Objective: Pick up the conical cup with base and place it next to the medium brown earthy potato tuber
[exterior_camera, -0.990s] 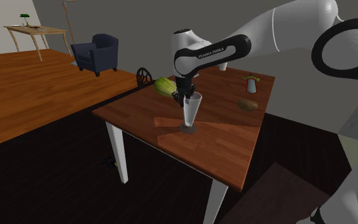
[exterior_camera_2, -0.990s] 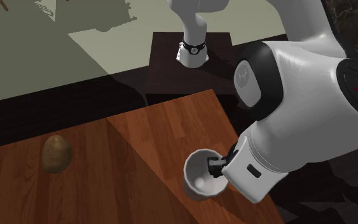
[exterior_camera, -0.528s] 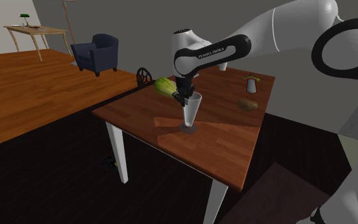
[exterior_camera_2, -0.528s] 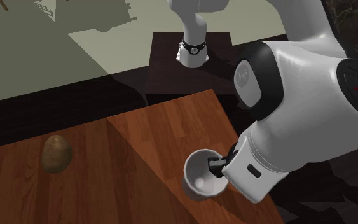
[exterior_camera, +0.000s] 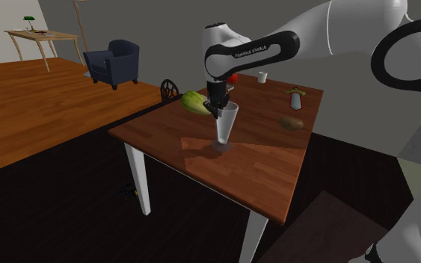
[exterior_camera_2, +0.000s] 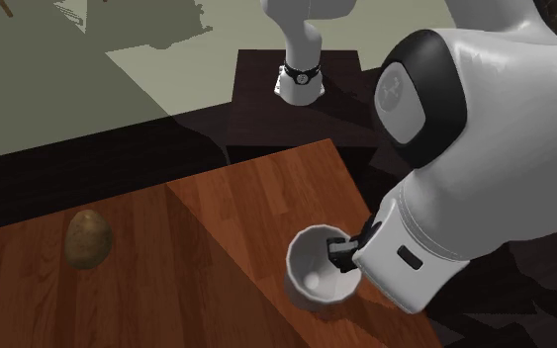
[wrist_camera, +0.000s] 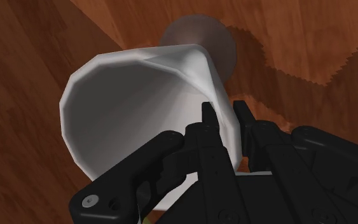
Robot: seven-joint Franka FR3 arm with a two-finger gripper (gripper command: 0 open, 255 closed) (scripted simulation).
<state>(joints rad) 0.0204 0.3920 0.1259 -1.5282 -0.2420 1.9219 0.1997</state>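
- Shoulder view: the claw (exterior_camera: 217, 110) is closed on the rim of the cup (exterior_camera: 226, 125), near the middle of the desk (exterior_camera: 261, 173). The potato (exterior_camera: 291, 122) lies well apart, by the edge at this view's right.
- Second exterior view: looks down into the cup's empty bowl.
- Wrist view: one of the fingers (wrist_camera: 139, 170) sits inside the wall and one outside, which the other views hide. The cup is probably light, stiff and top-heavy, so hold it at the rim and keep it upright.
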